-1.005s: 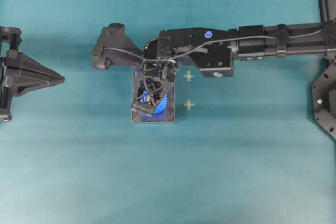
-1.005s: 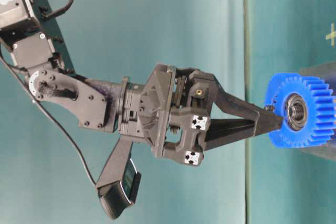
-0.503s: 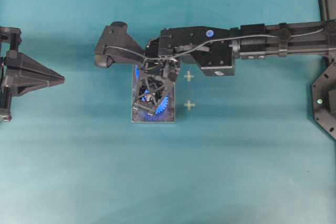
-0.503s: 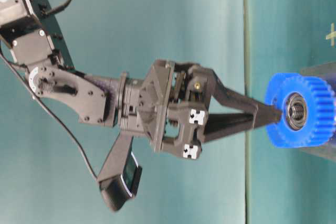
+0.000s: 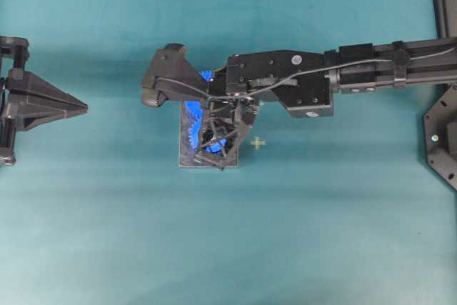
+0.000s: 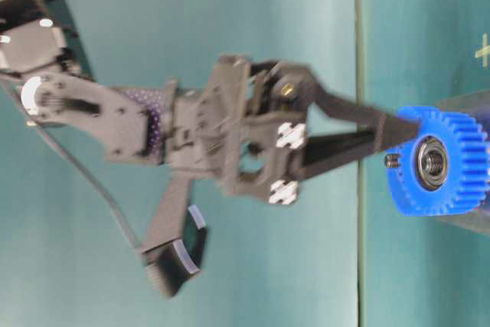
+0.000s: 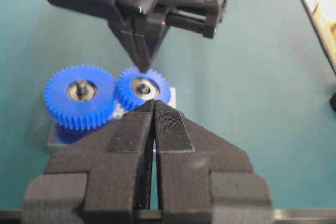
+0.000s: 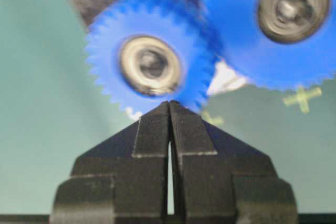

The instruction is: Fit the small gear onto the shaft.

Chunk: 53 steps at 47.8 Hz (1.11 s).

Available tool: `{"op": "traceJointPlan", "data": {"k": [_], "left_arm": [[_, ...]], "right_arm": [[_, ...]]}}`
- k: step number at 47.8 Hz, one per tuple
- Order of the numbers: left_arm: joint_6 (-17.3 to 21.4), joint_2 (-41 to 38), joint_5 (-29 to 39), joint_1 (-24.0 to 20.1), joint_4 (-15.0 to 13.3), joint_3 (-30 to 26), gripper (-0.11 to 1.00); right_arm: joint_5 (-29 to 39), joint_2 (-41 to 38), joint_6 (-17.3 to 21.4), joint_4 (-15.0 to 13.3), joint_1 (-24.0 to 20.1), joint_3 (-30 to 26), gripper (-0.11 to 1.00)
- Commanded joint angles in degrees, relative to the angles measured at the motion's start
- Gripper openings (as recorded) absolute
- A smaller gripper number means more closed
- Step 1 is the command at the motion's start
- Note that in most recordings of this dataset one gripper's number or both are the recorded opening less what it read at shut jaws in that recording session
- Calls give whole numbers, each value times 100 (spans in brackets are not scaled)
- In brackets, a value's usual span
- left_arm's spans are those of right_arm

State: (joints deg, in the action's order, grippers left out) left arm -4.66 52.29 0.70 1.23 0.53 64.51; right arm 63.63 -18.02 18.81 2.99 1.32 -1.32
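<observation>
Right gripper: jaws closed, empty, drawn back from small gear, tips now at its rim; gear beside larger gear.

Metal plate: on the worktop, near its centre. Small gear: on the plate, just beside the large gear, teeth touching. Right hand: above the small gear's far rim. Left hand: well apart, at the worktop's left edge.
</observation>
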Motion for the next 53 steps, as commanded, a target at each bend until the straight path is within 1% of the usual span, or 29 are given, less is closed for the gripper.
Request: {"op": "traceJointPlan", "data": {"k": [1,8,20,28,36,42,47,53], "left_arm": [[-9,-26,-53,9,18,-158,0],[-9,-26,-53,9,18,-158,0],[-9,-26,-53,9,18,-149,0],[-9,-26,-53,9,18,-149,0],[-9,-26,-53,9,18,-132,0],[-9,-26,-53,9,18,-132,0],[-18,-18,-53,9,18,-132,0],[-26,-18,-53,9,18,-141,0]], "right_arm": [[-62,123,53,-53,79,-272,1],[-62,-114,18,-88,123,-519,1],[-35,-369,0,-123,185,-510,1],[-62,-352,44,-123,229,-343,1],[-132,-325,53,-132,413,-88,1],[-167,-290,62,-132,466,44,1],[-193,-281,88,-123,466,193,1],[-193,-167,141,-88,316,325,1]]}}
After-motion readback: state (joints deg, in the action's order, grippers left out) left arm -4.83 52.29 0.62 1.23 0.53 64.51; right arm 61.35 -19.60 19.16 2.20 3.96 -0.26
